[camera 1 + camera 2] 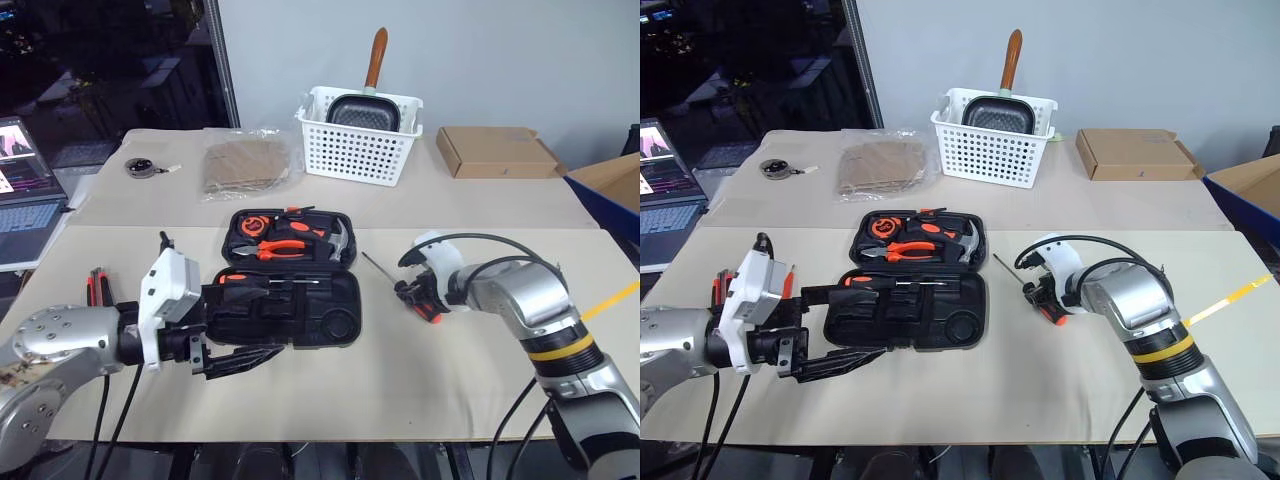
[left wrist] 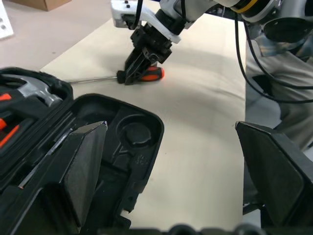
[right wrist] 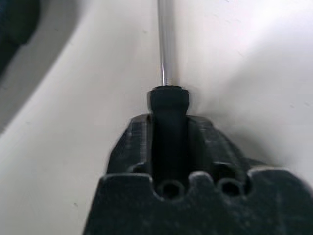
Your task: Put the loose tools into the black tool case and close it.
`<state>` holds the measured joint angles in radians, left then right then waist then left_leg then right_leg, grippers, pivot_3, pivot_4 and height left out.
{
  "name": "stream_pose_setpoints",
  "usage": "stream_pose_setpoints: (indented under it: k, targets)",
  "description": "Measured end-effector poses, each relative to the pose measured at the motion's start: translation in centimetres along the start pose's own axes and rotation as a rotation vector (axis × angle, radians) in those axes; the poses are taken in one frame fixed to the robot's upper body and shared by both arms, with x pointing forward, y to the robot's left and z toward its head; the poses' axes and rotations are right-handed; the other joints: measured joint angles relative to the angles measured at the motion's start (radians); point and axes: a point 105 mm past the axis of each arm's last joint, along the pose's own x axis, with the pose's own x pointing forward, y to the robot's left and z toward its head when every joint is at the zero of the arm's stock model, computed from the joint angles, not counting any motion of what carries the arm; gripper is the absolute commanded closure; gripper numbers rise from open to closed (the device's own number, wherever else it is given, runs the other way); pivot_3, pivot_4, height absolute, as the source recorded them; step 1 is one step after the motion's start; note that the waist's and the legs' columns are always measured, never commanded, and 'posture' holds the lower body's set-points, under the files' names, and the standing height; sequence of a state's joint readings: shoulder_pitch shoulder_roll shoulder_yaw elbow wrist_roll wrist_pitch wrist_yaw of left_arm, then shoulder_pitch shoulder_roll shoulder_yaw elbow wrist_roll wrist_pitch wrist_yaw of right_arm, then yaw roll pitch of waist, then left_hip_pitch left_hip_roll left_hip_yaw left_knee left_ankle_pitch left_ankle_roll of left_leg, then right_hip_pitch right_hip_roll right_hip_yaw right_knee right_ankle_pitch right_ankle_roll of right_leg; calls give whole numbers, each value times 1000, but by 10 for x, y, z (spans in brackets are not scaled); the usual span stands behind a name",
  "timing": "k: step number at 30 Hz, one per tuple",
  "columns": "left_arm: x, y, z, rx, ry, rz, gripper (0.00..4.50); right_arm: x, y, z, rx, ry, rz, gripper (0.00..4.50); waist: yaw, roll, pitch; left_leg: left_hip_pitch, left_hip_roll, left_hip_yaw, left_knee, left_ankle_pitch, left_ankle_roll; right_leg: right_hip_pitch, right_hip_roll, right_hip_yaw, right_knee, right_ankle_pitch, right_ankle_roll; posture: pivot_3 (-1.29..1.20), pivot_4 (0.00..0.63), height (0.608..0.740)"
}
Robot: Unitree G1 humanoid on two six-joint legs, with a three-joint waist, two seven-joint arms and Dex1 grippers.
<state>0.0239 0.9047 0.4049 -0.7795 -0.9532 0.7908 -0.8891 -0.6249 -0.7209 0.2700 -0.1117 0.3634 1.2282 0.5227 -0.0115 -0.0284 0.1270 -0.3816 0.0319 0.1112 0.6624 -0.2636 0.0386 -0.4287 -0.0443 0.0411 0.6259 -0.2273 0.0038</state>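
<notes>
Right wrist view: the right gripper (image 3: 168,142) is clamped on the black collar of a screwdriver (image 3: 166,44), which lies on the table (image 1: 420,380) just right of the open case (image 1: 290,290) (pliers and hammer seated in its far half). Left gripper (image 1: 235,358) hovers at the case's near edge, fingers spread wide and empty.

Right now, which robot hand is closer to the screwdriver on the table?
Right. The right gripper is closed on the screwdriver; the left gripper hangs open by the black tool case.
</notes>
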Motion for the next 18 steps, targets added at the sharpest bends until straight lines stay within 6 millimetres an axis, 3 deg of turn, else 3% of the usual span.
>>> stream_pose_setpoints:
  k: [4, 7, 10, 14, 18]
  targets:
    - [-7, -2, 2, 15, -94, 55, 0, -10, 9, 12, -71, -83, 62, 3823, -8, 3, 2, 0, 0, 1, 0, 0, 0, -1, 1, 1, 0, 0, 0, 0, 150, 740]
    - [-23, -8, -12, -48, -159, 109, 0, -33, 48, 49, -238, -250, 257, 3824, -30, 3, 3, 0, 2, 0, 0, 0, 0, -1, 2, 1, 1, 0, -1, 0, 150, 740]
    - [-48, -18, -25, -100, -153, 159, 0, -40, 87, 82, -463, -341, 379, 3824, -42, 2, 4, 2, 3, 1, 0, 0, 0, -4, 3, 1, 4, -1, -4, 0, 150, 740]
    - [-66, -33, -30, -123, -138, 213, 0, -10, 124, 100, -695, -328, 476, 3824, -31, 2, 4, 2, 2, 1, 0, 2, -2, -3, 1, -1, 4, -2, -6, 0, 150, 740]
    - [-73, -35, -28, -110, -128, 261, 0, 22, 129, 101, -862, -252, 466, 3824, -14, 2, 4, 2, 2, 4, 0, 4, -3, -3, -1, -1, 3, -5, -11, 0, 150, 740]
